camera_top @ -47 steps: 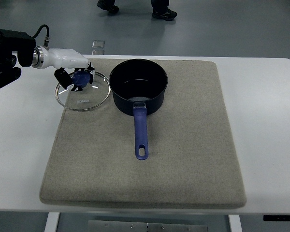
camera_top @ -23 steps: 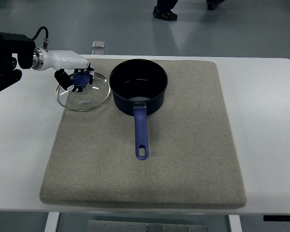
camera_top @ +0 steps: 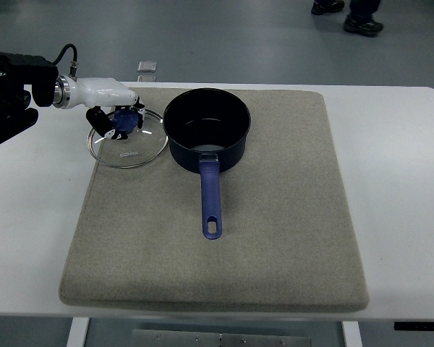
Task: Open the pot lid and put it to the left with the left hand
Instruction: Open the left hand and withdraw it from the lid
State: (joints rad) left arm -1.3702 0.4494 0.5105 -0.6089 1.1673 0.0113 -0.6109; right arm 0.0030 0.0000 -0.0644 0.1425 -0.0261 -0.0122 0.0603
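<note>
- The glass lid (camera_top: 127,141) lies on the mat's (camera_top: 275,238) far left corner, touching the open pot (camera_top: 207,126).
- The left hand (camera_top: 117,119) has its fingers curled around the lid's blue knob (camera_top: 125,121).
- If the hand pulls away while clamped, the lid could slide or bump the pot.
</note>
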